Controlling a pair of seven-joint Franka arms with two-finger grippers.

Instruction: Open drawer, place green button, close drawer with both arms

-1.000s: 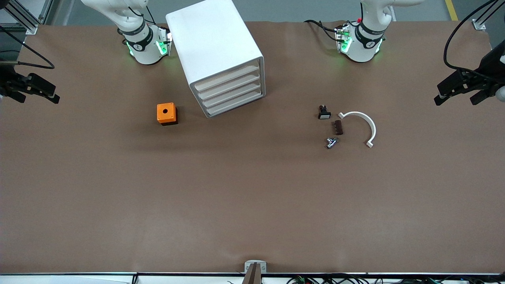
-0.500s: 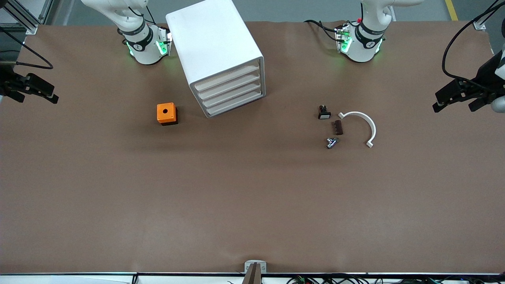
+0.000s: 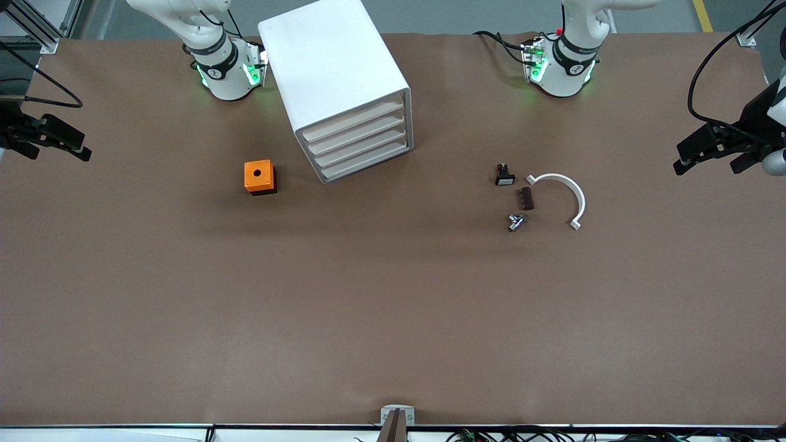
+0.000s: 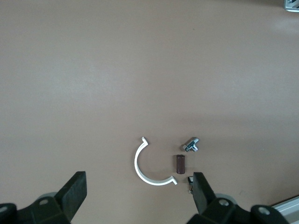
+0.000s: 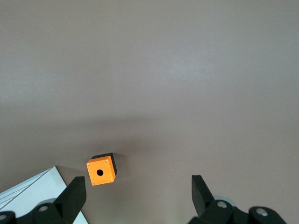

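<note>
step: nothing started; judging by the layout, opening the drawer comes first
drawer [image 3: 368, 162]: lowest of four in the white cabinet [image 3: 334, 67], shut and flush with the three above it. The cabinet sits skewed between the two arm bases, front turned toward the front camera and a little toward the left arm's end.
button [image 3: 516, 221]: I take it to be the small black-and-white piece in the loose cluster toward the left arm's end, farthest from the front camera of that group. Can't make out a cap colour, so not certain.
cluster: shiny metal fitting, brown block [image 3: 527, 198] and white half-ring [image 3: 562, 195], all close together but apart from each other.
orange box [image 3: 260, 177]: beside the cabinet, toward the right arm's end; not part of the job.
left gripper [image 3: 707, 161]: up over the table edge at the left arm's end, jaws spread wide, empty.
right gripper [image 3: 61, 153]: up over the edge at the right arm's end, jaws wide, empty.
how to do it well: hook only the bottom drawer's lip, since the gaps between fronts are thin. Pull along the cabinet's skewed axis, not square to the table. The other arm should probably steady the cabinet so it doesn't slide.
pick risk: the button is tiny with close neighbours, so come straight down and narrow the jaws first.
surface: flat matte brown cover [image 3: 393, 319], no clutter elsewhere.
room: green lights on both bases, aluminium posts at the corners, cables along the near edge.
</note>
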